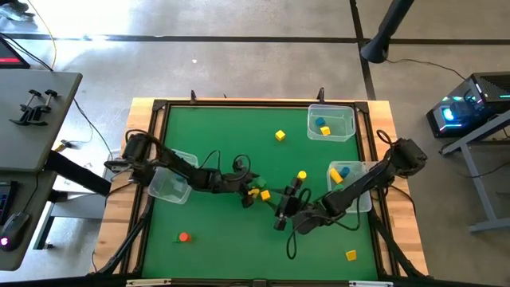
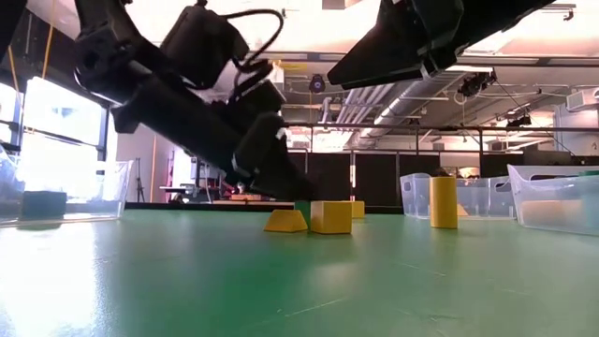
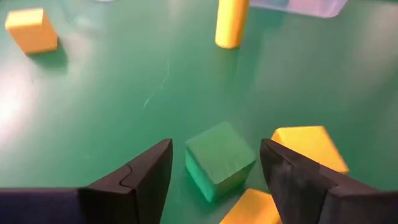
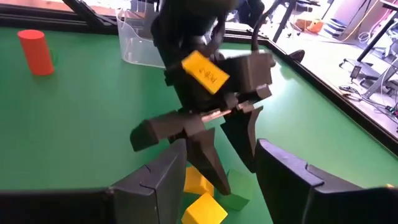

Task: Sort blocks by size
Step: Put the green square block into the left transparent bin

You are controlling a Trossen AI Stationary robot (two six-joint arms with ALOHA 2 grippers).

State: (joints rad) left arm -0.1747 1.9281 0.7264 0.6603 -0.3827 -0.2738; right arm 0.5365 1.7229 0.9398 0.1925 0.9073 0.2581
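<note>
Left wrist view | left gripper [image 3: 214, 171] wide open, straddling green block [image 3: 219, 159], not gripping | right gripper [image 4: 214, 171] open, empty

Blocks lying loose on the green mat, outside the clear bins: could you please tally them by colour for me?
Yellow blocks: 5
Green blocks: 2
Orange-red block: 1
Total: 8
</note>
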